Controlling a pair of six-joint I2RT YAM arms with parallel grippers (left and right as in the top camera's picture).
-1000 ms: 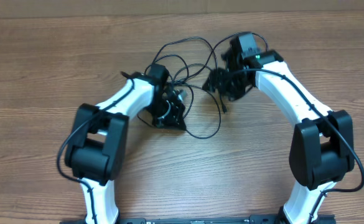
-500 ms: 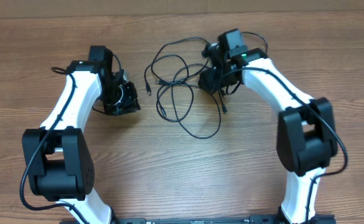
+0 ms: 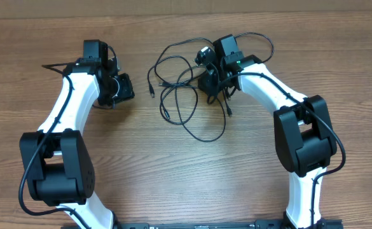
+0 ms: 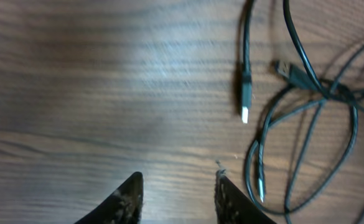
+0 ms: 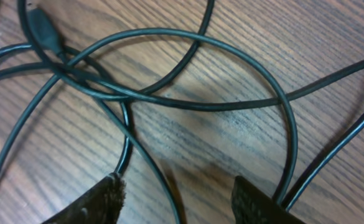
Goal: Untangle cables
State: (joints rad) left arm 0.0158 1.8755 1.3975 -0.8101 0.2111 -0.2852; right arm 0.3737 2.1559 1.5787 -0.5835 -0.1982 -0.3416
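wood-grain table (image 3: 186,184) bears tangled black cables (image 4: 323,89).

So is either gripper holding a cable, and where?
No. The left gripper is open over the table; the right gripper is open over the cables, pinching none.

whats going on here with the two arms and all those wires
Two robot arms are working on a tangle of thin black cables on a wooden table. The right arm has its jaws open low over the tangle's right edge, loops running between them, nothing gripped. The left arm sits off to the left, jaws open and empty over bare wood.
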